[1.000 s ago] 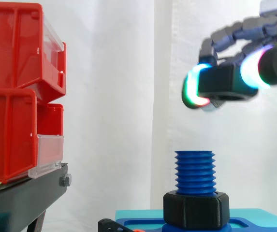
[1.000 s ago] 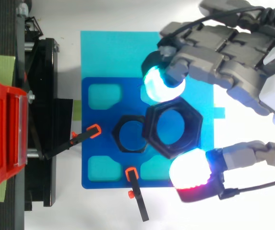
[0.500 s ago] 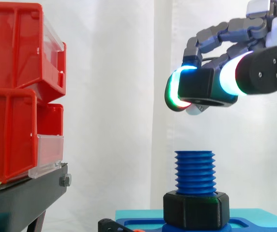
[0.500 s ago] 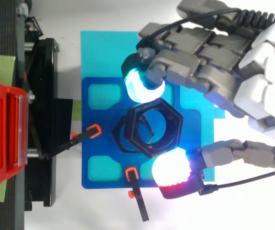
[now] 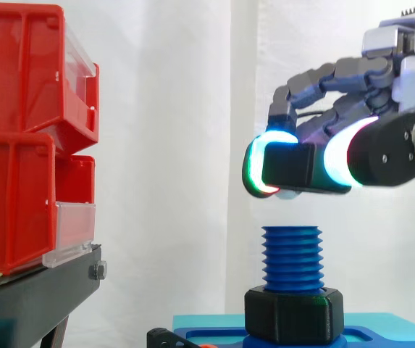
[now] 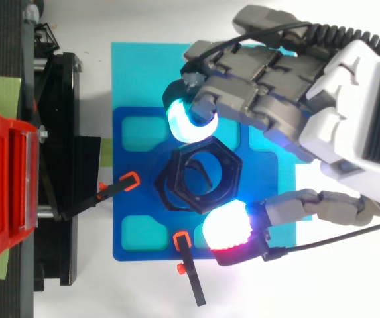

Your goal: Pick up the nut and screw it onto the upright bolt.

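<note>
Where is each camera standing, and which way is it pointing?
Side view: beside the work, level with it, looking across at the bolt; the hand reaches in from the right, pinching the nut.
Top view: overhead, looking down on the blue plate; the hand reaches in from the upper right.
Both show the hand holding the nut.

You have two black nuts here: an upper nut [image 5: 294, 167] and a lower nut [image 5: 294, 315]. Count one blue bolt [image 5: 292, 257], one blue plate [image 6: 130, 165], one robot hand [image 6: 276, 93] and one black stand [image 5: 40, 297]. There are two red bins, a top bin [image 5: 26, 72] and a bottom bin [image 5: 15, 203]. You also have two orange-tipped clamps, a left clamp [image 6: 103, 195] and a lower clamp [image 6: 190, 268].
</note>
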